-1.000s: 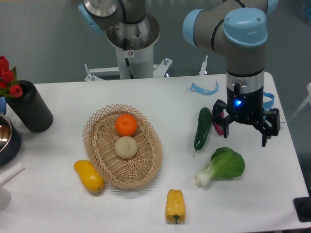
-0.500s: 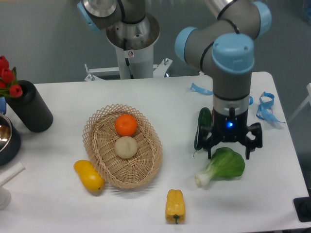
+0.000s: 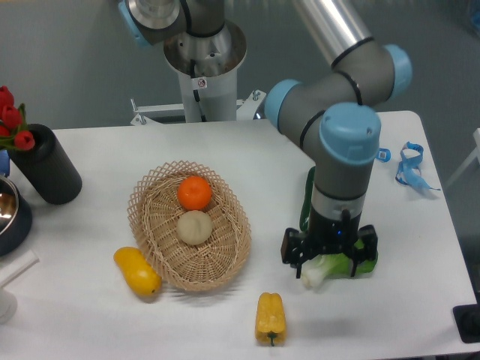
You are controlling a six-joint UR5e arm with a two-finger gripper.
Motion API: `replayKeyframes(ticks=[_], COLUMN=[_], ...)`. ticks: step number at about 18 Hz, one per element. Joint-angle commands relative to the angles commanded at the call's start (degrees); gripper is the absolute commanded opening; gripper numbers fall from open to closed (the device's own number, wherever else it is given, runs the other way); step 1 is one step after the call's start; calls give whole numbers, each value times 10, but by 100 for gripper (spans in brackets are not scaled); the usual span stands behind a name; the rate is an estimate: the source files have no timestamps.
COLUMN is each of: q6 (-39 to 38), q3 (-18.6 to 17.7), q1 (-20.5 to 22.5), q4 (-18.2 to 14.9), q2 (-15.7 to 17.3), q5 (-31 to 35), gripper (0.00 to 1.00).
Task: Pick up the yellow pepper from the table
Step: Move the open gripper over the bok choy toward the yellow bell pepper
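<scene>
Down near the front edge of the white table (image 3: 97,330) lies the yellow pepper (image 3: 271,318), a small lobed bell pepper resting lengthwise with its stem end toward the camera, untouched and clear of everything else. Above and to its right, the gripper (image 3: 330,251) hangs over the bok choy (image 3: 341,264), its dark fingers spread wide and holding nothing; the leafy head shows between and below them, its pale stalk end pointing toward the pepper. Behind the arm's wrist, a dark green cucumber (image 3: 307,201) is mostly hidden, only a strip of it showing. The tabletop is smooth, matte white with rounded corners. A woven wicker basket (image 3: 225,262) sits left of centre, holding an orange (image 3: 195,192) and, just in front of it, a pale round fruit (image 3: 194,226). Just outside the basket's lower left rim lies a smooth yellow-orange mango-like fruit (image 3: 137,271). At the far left stands a black cylindrical vase (image 3: 46,175) with red tulips (image 3: 10,120), and beside it the edge of a dark bowl (image 3: 15,217). Blue ribbon (image 3: 409,165) curls near the right rear corner. Behind the table rises a grey-blue wall, with the arm's pedestal base (image 3: 204,64) at the rear centre.
</scene>
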Motion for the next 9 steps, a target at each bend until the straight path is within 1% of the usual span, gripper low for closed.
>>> replayKeyframes(ticks=[3, 9], q6=[0, -4], q3=[-5, -6], q1=[-16, -33], q4=[36, 38], q2=[-24, -53], q5=[1, 2], gripper=[100, 100])
